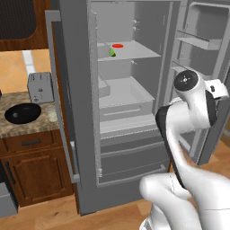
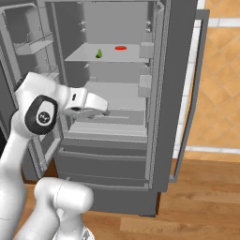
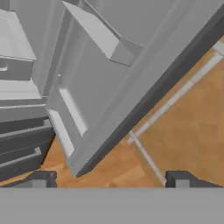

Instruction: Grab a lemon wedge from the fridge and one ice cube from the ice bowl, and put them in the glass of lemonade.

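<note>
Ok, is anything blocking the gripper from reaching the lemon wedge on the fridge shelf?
Nothing visible does. The fridge doors stand open, and the lemon wedge sits near the shelf's front edge, apart from the red item. The open gripper hangs lower, facing the right door.

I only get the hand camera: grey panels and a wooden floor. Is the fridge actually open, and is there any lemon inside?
Observer: Yes, the fridge stands open, and the lemon wedge sits on an upper shelf.
Operator: Anything next to it?
Observer: A red round item lies beside it on the same shelf, not touching it.
Operator: And where's the ice?
Observer: The ice bowl is on the counter left of the fridge, in front of a toaster.
</note>
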